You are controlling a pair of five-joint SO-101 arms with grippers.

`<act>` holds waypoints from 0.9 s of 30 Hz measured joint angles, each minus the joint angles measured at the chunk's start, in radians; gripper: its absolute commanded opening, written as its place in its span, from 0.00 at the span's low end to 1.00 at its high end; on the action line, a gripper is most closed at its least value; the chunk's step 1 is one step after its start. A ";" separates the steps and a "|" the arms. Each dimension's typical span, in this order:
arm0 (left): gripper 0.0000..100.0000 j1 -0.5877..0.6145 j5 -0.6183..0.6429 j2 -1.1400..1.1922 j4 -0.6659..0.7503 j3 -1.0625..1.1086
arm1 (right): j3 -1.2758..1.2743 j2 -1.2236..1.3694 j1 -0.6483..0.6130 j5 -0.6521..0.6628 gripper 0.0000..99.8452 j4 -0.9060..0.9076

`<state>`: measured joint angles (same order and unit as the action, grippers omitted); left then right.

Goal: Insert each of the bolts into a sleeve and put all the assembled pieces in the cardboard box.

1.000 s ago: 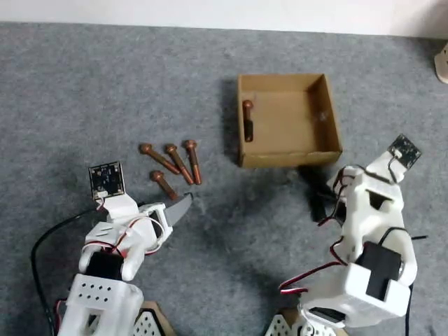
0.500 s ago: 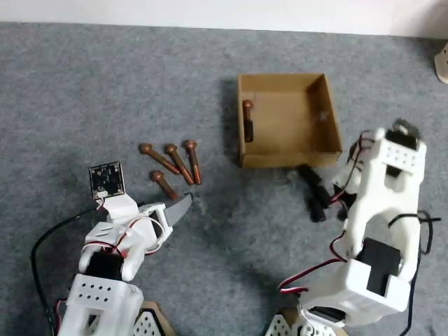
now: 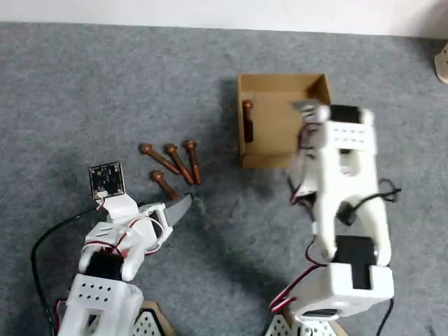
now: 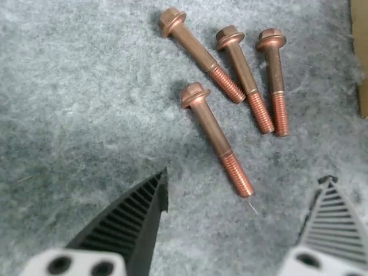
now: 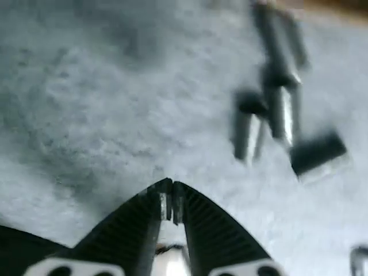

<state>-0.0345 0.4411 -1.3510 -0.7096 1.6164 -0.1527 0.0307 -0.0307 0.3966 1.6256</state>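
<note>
On the carpet (image 3: 84,84), near the left side of the cardboard box (image 3: 242,150): four bolts (image 3: 173,162), three fanned side by side, a fourth just in front of them. Inside the box, against its left wall: one assembled piece (image 3: 247,120). Just before the box's front wall: sleeves (image 5: 275,112), close together. Above that wall: the right arm (image 3: 346,182). At front left, just before the bolts: the left gripper (image 4: 246,177).

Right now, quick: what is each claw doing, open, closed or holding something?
Left claw: open, empty.
Right claw: closed, seemingly holding nothing.
</note>
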 measured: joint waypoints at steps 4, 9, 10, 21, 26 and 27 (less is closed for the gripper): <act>0.37 0.000 0.000 0.000 0.000 0.000 | -0.132 0.000 -0.109 0.104 0.00 -0.199; 0.37 0.000 0.000 0.000 0.000 0.000 | -0.319 0.000 -0.164 0.104 0.00 -0.362; 0.37 0.000 0.000 0.000 0.000 0.000 | -0.331 0.002 -0.164 0.075 0.00 -0.368; 0.37 0.000 0.000 0.000 0.000 0.000 | -0.221 0.000 0.081 -0.344 0.00 -0.387; 0.37 0.000 0.000 0.000 0.000 0.006 | -0.172 0.000 0.242 -0.474 0.00 -0.387; 0.37 0.000 0.000 0.000 0.000 0.008 | -0.169 0.000 0.269 -0.496 0.00 -0.387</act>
<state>-0.0345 0.4411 -1.3510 -0.7096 1.6241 -0.3214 0.0307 0.2378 -0.0990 1.2390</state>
